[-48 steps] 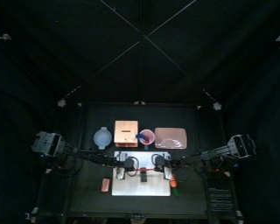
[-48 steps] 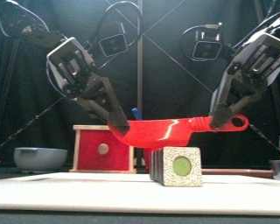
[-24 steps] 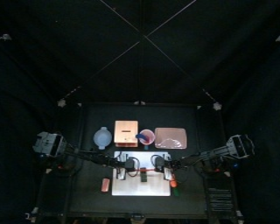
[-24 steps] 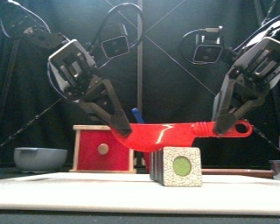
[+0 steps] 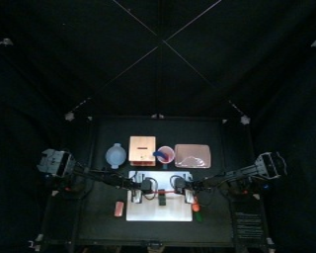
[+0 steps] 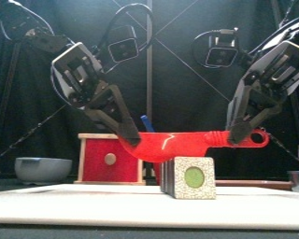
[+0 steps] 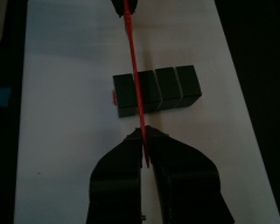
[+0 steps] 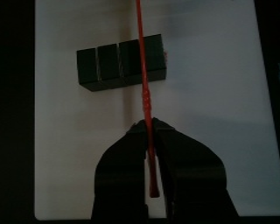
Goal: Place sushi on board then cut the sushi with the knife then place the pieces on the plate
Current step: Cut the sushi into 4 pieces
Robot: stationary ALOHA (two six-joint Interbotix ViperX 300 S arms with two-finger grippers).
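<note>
Since a second ago the red knife (image 6: pixel 183 142) has sunk slightly and levelled.

Top view: the white board (image 5: pixel 161 215) lies at the table's six o'clock, with the pink tray (image 5: pixel 193 155) at one o'clock from it. The roll is too small to judge here.

Front view: the left gripper (image 6: pixel 128 139) pinches the blade tip and the right gripper (image 6: pixel 235 133) the handle, both clamped tight. The blade is just above the sushi roll (image 6: pixel 189 178) on the board.

Wrist views: the blade runs along the end block's seam. Press straight down, lowering both arms evenly.
</note>
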